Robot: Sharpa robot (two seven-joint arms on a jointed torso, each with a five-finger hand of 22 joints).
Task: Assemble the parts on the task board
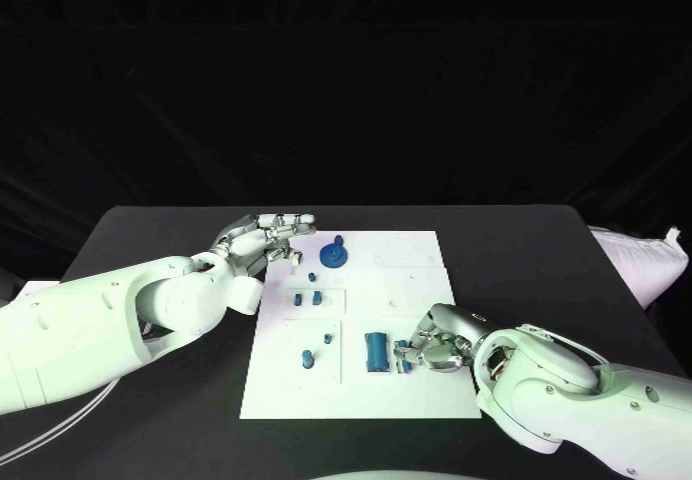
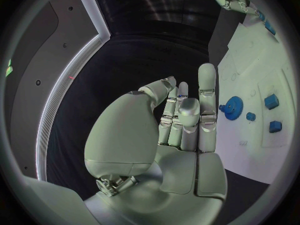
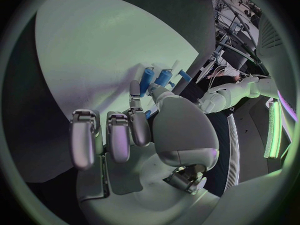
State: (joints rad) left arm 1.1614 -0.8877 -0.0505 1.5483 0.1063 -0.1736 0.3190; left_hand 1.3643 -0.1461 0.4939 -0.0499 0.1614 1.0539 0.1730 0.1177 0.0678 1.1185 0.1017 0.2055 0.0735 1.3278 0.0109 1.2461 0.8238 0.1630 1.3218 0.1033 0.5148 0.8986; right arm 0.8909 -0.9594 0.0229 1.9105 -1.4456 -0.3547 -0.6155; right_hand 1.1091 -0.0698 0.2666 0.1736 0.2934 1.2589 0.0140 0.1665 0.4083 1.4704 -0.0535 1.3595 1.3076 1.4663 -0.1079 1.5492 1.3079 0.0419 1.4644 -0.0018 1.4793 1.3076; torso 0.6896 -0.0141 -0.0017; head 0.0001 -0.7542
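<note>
Head view: right hand is closed on a small blue part beside the cylinder; seating it is judged next. Left hand is held empty, fingers apart, just beside the gear.

The white task board lies flat at the table's centre, long side running 12 to 6 o'clock. A blue gear sits toward its 11 o'clock corner. Two small blue blocks lie at 9 o'clock. A blue peg lies near 7 o'clock, and a blue cylinder lies lengthwise at 6 o'clock.
</note>
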